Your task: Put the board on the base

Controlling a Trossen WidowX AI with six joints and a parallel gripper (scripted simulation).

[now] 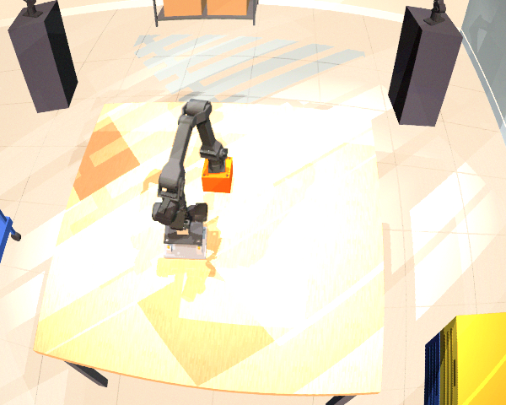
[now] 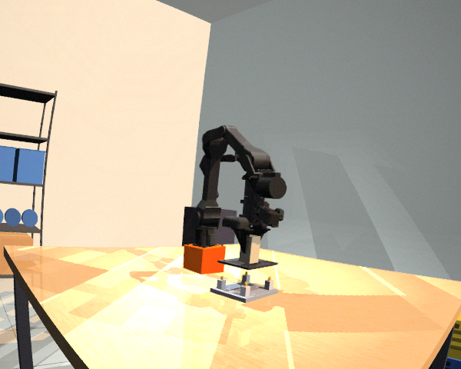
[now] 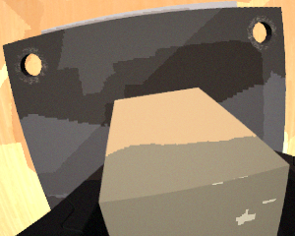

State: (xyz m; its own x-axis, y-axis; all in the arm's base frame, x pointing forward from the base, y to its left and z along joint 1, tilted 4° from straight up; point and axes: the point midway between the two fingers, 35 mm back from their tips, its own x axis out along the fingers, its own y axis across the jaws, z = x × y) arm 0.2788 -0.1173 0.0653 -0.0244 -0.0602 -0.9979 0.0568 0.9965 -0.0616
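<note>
- While the bench (image 1: 323, 353) (image 2: 342, 310) (image 3: 0, 172) carries the grey base (image 1: 185, 252) (image 2: 244, 297) (image 3: 162, 11) on its top, the black board (image 1: 174, 239) (image 2: 234, 263) (image 3: 162, 64) hangs above that base, apart from it, with a visible gap below.
- The claw (image 1: 182, 230) (image 2: 249, 249) (image 3: 171, 160) stands partly open, its fingers clamped on the square handle (image 1: 182, 232) (image 2: 253, 249) (image 3: 187, 167) on the board's upper side.
- In the top view, base and board lie nearer the bench's left edge than its right, well in from all four corners.
- The orange block (image 1: 217, 183) (image 2: 203, 258) under the arm stands closer to the bench's far edge in that view.
- The outside view shows four posts (image 2: 245, 290) with gold pins (image 2: 246, 283), all below the board and outside its holes.
- Two corner holes (image 3: 32, 65) show in the wrist view, wood colour visible through both.
- The board looks roughly level, handle side up.
</note>
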